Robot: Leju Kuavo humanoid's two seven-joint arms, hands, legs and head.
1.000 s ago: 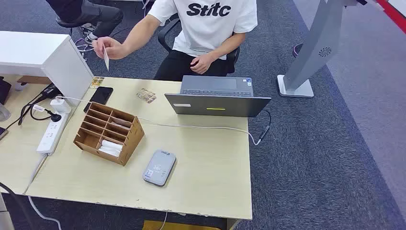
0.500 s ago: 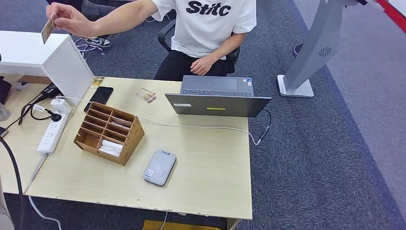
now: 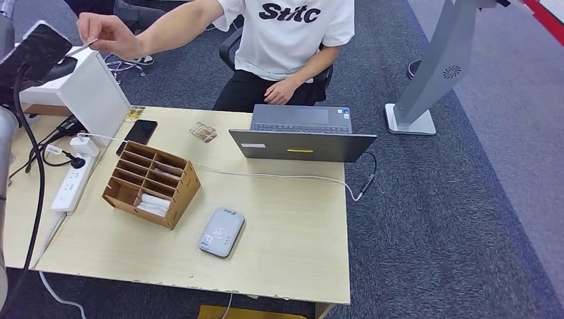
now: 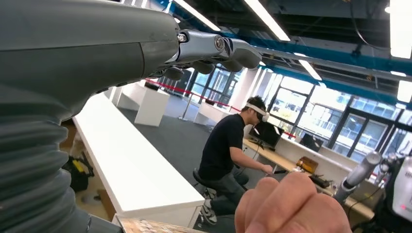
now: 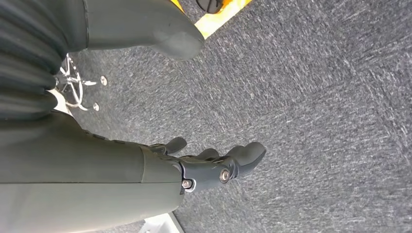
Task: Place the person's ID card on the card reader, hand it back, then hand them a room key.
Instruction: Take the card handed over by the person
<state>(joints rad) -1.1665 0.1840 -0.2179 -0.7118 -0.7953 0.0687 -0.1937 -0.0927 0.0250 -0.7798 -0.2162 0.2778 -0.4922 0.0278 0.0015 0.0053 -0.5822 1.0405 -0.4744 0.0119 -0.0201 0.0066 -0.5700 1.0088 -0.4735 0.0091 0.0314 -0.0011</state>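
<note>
The thin, pale ID card (image 3: 85, 46) sits pinched at one end in the seated person's outstretched hand (image 3: 106, 33), held out edge-on, well above the far left corner of the light wooden table (image 3: 292, 252). The robot's left hand (image 3: 33, 56) is raised just beside the card, dark palm facing it; in the left wrist view its fingers (image 4: 214, 48) are spread with nothing between them, so it is open and not touching the card. The right hand (image 5: 214, 167) hangs over the grey carpet, fingers loosely extended, empty. The card looks light, stiff and slick, likely to slip or tilt if taken at a corner alone; I judge the free end away from the person's fingertips the best place to pinch, flat faces between thumb and finger. The grey rounded card reader (image 3: 221, 232) lies near the table's front edge, just beside the brown cardboard compartment box (image 3: 151, 185) with white cards in one slot.
</note>
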